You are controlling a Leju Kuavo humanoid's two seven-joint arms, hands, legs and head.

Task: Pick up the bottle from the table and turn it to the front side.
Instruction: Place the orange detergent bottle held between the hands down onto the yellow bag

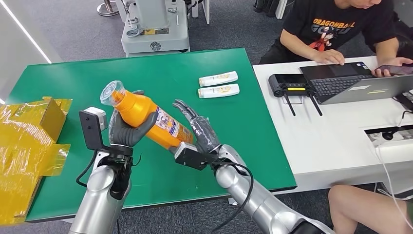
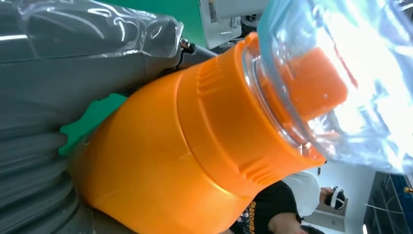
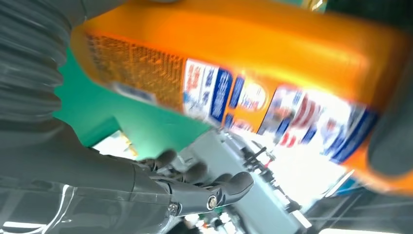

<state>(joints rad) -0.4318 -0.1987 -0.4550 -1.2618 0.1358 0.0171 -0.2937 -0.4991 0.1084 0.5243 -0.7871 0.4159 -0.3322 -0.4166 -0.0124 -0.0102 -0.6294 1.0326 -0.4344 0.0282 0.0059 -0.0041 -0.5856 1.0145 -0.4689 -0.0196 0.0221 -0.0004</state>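
Fingers [image 1: 141, 127] of the left hand [image 1: 127, 130] are wrapped round the orange bottle [image 1: 146, 117], held tilted above the green table [image 1: 234, 126]; right hand [image 1: 197, 127] spread beside it, empty. Turning step judged under way; label must next be rotated frontward.

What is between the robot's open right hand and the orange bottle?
Nothing visible. The left hand holds the orange plastic bottle with a clear cap tilted above the green table. The right hand sits open right beside the bottle's lower end, with no object showing between them.
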